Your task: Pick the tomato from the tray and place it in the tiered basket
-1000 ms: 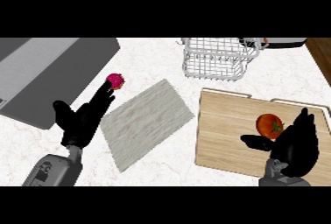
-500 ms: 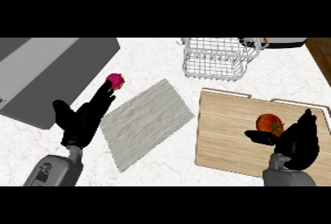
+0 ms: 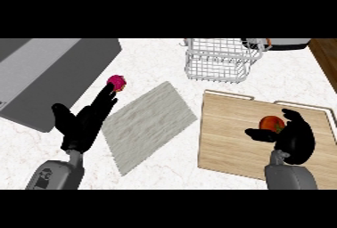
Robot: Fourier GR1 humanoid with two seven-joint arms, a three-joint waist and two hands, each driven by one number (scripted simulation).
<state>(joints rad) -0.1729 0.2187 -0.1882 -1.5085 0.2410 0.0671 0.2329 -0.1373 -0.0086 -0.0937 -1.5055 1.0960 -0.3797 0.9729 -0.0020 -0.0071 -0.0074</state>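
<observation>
The red tomato (image 3: 269, 123) lies on the wooden tray (image 3: 227, 142) at the right, near the tray's middle. My right hand (image 3: 295, 137) is at the tomato's near right side. Its fingers curl over the tomato's top and right, and its thumb reaches in under the left, so part of the tomato is hidden. The white wire tiered basket (image 3: 220, 62) stands at the back, beyond the tray. My left hand (image 3: 80, 128) rests open at the left with its fingers up, holding nothing.
A small pink fruit (image 3: 117, 82) lies just beyond my left fingertips. A grey mat (image 3: 148, 124) lies between the hands. A large grey slab (image 3: 46, 73) fills the back left. A white and orange object (image 3: 275, 43) sits behind the basket.
My right hand has closed in on the tomato: the fingers, straight before, now bend over it and the thumb still reaches in under it. The left hand has not moved.
</observation>
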